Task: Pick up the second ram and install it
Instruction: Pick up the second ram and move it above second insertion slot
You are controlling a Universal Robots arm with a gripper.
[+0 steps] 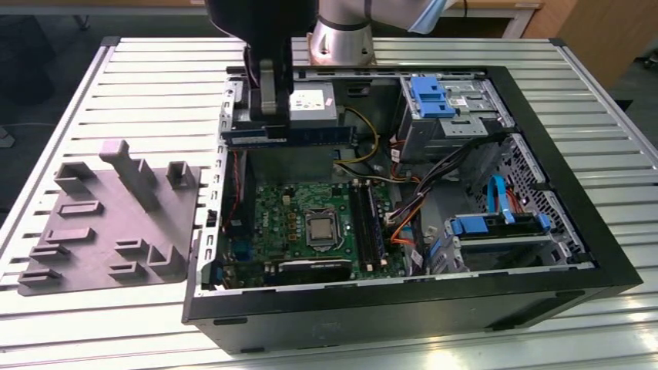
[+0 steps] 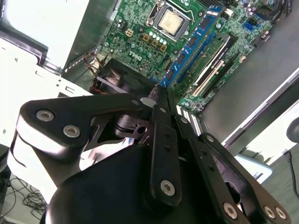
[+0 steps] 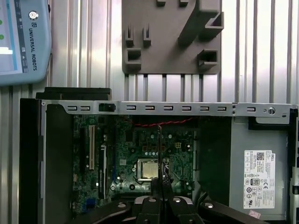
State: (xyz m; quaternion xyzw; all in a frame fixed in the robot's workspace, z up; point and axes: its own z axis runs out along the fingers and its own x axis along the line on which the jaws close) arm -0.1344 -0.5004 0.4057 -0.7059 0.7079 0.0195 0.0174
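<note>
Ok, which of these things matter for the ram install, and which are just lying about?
In the job: the second ram, clamped in the gripper, jaws shut; motherboard; its memory slots.
Lying about: grey fixture tray; blue drive caddies; power supply.

We see the gripper (image 1: 270, 129) pinching the second ram (image 1: 319, 136), held level over the open black computer case (image 1: 411, 304). A green board (image 1: 277, 216) lies inside the case. A gray holder (image 1: 103, 231) sits near the table's (image 1: 154, 69) edge on the exterior view's left.
</note>
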